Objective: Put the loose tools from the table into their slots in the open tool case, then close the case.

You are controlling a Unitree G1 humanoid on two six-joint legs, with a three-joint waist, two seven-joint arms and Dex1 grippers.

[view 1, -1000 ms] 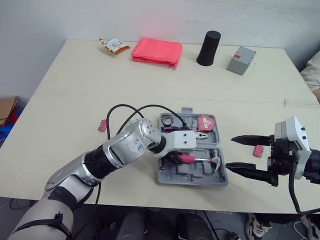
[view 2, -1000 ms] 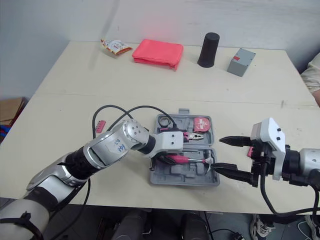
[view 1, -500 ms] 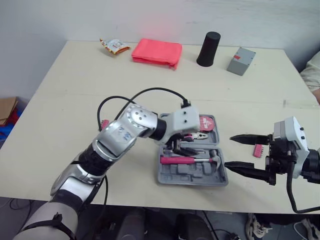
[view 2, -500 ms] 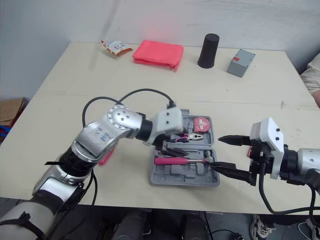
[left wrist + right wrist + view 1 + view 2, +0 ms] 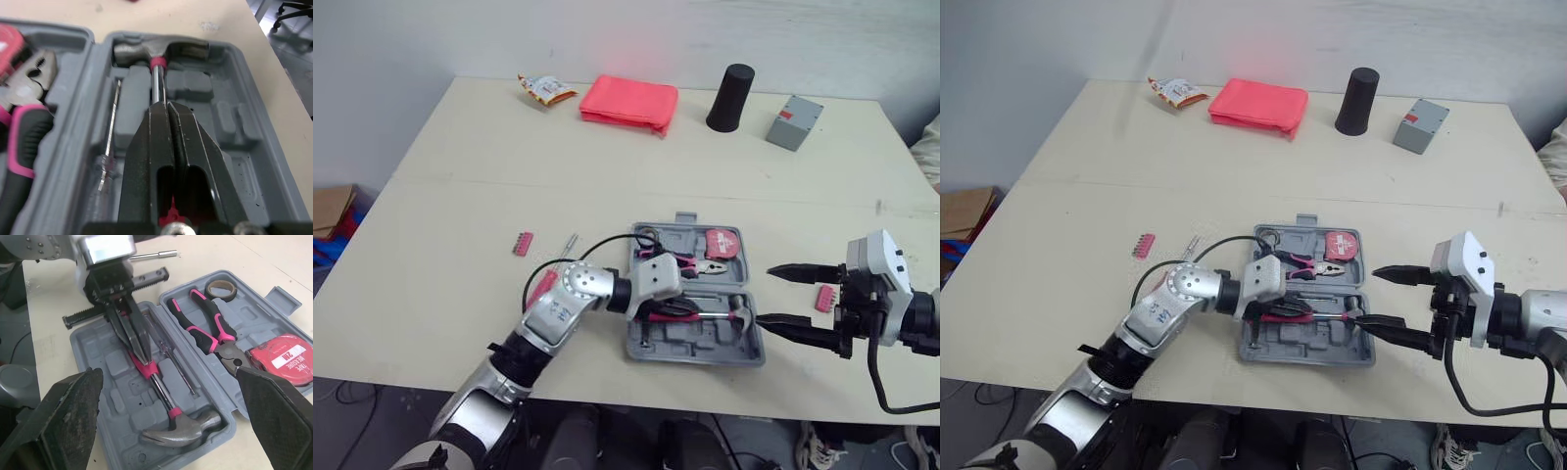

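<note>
Hammer lying in the moulded grey plastic tool case (image 5: 695,353)

Left gripper (image 5: 168,105) jaws pressed together, tips down on the hammer's (image 5: 164,400) pink rubber grip, with its steel shaft and claw head bedded in their slot. Right gripper (image 5: 767,295) jaws gape wide, just beside the case's right edge. Pink-handled pliers (image 5: 210,330) occupy the other half.

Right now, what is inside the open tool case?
The tool case holds a hammer, pliers, tape measure, tape roll and thin screwdriver. The left gripper, shut on the hammer, covers most of its pink handle and the slot beneath.
</note>
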